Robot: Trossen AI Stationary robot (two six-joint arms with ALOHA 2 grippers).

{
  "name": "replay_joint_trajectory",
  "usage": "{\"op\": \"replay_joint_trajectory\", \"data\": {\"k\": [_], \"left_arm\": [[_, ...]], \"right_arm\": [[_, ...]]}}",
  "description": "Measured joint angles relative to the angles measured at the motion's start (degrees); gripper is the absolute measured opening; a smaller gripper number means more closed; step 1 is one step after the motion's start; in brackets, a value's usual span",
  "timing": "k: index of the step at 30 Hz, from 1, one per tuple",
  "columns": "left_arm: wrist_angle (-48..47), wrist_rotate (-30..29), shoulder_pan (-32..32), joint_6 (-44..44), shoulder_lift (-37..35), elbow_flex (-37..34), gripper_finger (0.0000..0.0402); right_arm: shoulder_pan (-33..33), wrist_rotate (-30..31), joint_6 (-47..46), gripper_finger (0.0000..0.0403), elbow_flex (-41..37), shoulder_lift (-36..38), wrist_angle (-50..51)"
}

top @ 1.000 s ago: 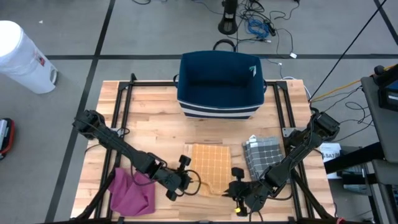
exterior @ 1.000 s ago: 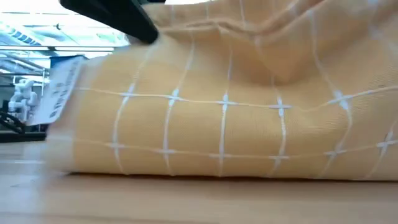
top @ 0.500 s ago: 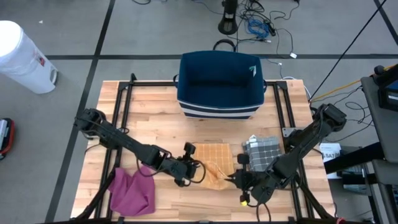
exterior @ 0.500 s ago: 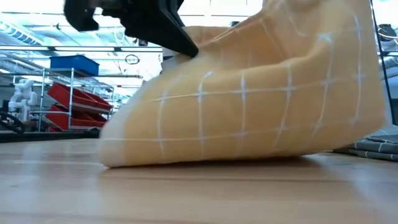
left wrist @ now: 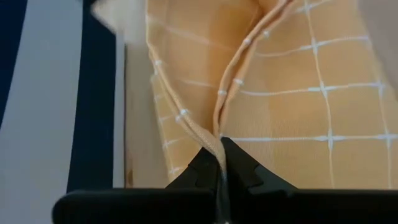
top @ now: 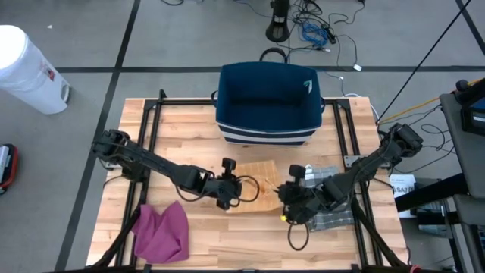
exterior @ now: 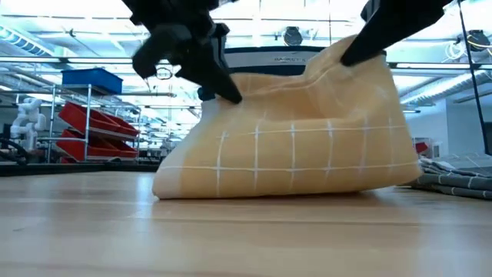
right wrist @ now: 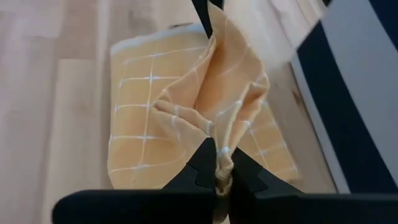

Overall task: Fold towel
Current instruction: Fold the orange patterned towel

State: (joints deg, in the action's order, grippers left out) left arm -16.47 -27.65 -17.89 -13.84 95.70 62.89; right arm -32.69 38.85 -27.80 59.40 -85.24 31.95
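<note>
Two grippers clamped on one orange checked towel (top: 254,189) at the table (top: 189,155) middle, left gripper (top: 241,189) pinching one edge, right gripper (top: 282,193) pinching the other, cloth lifted between them, lower fold on the wood, before the blue bin (top: 269,102).

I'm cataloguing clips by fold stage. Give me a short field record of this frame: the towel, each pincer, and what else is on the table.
towel: orange towel, two corners lifted, rest on the table
left pincer: shut on orange towel
right pincer: shut on orange towel
bin: navy bin at the far edge
other cloths: pink cloth near left, grey checked cloth under the right arm
stage: fold under way, not laid flat
</note>
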Motion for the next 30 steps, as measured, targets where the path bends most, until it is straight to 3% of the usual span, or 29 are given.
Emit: {"op": "replay_joint_trajectory", "data": {"k": [9, 14, 22, 30], "left_arm": [[-1.84, -0.08, 1.01, 1.58, 0.00, 0.00, 0.0006], [-2.43, -2.40, 1.01, 3.44, 0.00, 0.00, 0.0006], [-5.51, -5.84, 1.36, 7.45, 0.00, 0.00, 0.0006], [-9.86, -5.98, 4.44, 12.55, 0.00, -0.02, 0.0006]], "right_arm": [[3.16, -0.16, 0.16, 0.0030, 0.00, -0.02, 1.11], [3.02, 1.82, -0.74, 0.0075, 0.00, -0.03, 1.51], [2.22, 1.68, -10.27, 0.0168, 0.00, -0.03, 7.37], [-1.56, 1.55, -17.33, 0.0189, 0.00, -0.05, 9.61]]}}
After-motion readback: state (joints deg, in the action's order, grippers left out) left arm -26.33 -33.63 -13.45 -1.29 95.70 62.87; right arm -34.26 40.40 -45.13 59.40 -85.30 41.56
